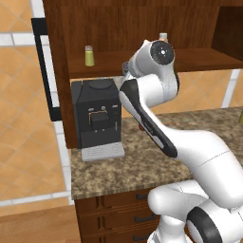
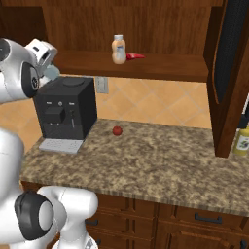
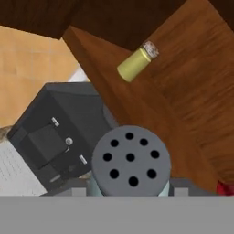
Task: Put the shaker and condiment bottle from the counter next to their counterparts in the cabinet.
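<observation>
Arm raised and folded leftward over the coffee machine [image 1: 96, 114]; gripper [image 2: 48, 68] pinching the shaker [image 3: 130, 163] just below the cabinet shelf [image 1: 114, 64], near the yellow-green shaker [image 1: 88, 56]. Condiment bottle [image 2: 118, 49] stands on the shelf.

The white arm comes up from its base at the bottom, bends at a big round elbow, and reaches up and forward. Its long lower part slants up to the left in the left base view. The wrist turns near the top, with a dark round joint facing the camera. The hand [image 2: 48, 68] sits high, close to the shelf edge. Its two fingers are closed part way around the shaker [image 3: 131, 163], holding it by its sides, cap toward the hand camera.
</observation>
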